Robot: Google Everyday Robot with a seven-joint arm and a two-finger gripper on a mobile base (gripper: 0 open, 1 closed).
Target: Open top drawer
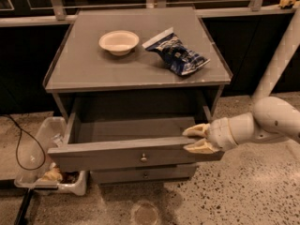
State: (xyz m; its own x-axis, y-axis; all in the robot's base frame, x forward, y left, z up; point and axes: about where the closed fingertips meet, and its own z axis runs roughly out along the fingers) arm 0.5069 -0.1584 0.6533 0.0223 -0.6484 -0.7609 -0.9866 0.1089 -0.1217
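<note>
The top drawer (pixel 117 156) of the grey cabinet stands pulled well out, and its shallow grey tray (pixel 131 129) shows nothing inside. A small round silver knob (pixel 143 158) sits at the centre of its front. My gripper (pixel 193 138) reaches in from the right on a white arm (pixel 262 123). It is at the right end of the drawer front. One cream finger (pixel 197 130) lies inside the front's top rim and the other outside, opening from that rim.
A white bowl (pixel 119 41) and a blue snack bag (pixel 177 54) lie on the cabinet top (pixel 84 69). A lower drawer front (pixel 145 175) stays closed beneath. A clear bin (pixel 44 165) with clutter and a black cable (pixel 18 146) are on the floor at left.
</note>
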